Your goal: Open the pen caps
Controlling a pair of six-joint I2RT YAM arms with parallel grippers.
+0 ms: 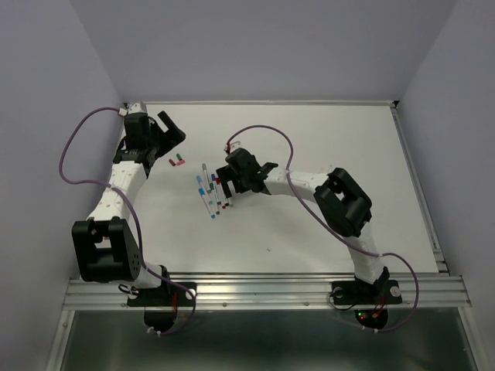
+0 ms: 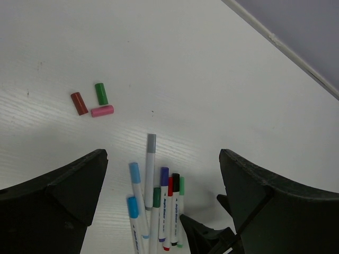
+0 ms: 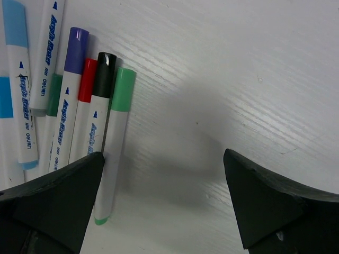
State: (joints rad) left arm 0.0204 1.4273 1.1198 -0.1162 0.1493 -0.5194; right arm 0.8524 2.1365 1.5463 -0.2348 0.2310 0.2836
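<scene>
At 3 o'clock of the pens (image 1: 210, 195), top view, the right gripper (image 1: 225, 184) sits just beside the cluster. Its fingers are spread and hold nothing.

Right wrist view: the gap between the right gripper's fingers is over bare table (image 3: 238, 79), and the pens are all off to 9–10 o'clock. The nearest is the green-capped pen (image 3: 112, 151), whose barrel touches or passes just under the left finger (image 3: 58, 206); can't tell which. The long axes run roughly 1-to-7, with the capped ends at the 1 o'clock end. The green cap (image 3: 123, 87) and the black cap (image 3: 104, 71) beside it are both seated on their pens.

The finger line runs 3–9, so it already crosses the barrels. My read: the right gripper needs a sideways shift toward 9 to straddle the green-capped pen, with no rotation.

The left gripper (image 1: 172, 130) is also wide open and empty. It is well apart from the cluster, at its 10 o'clock in top view. Three loose caps (image 1: 176, 161) lie between it and the pens. From the left wrist, the pens (image 2: 156, 206) are at 6 o'clock, axes near 12–6.

The right arm is clearly the nearer one. The left would have to come in to take the other end for a pull.
</scene>
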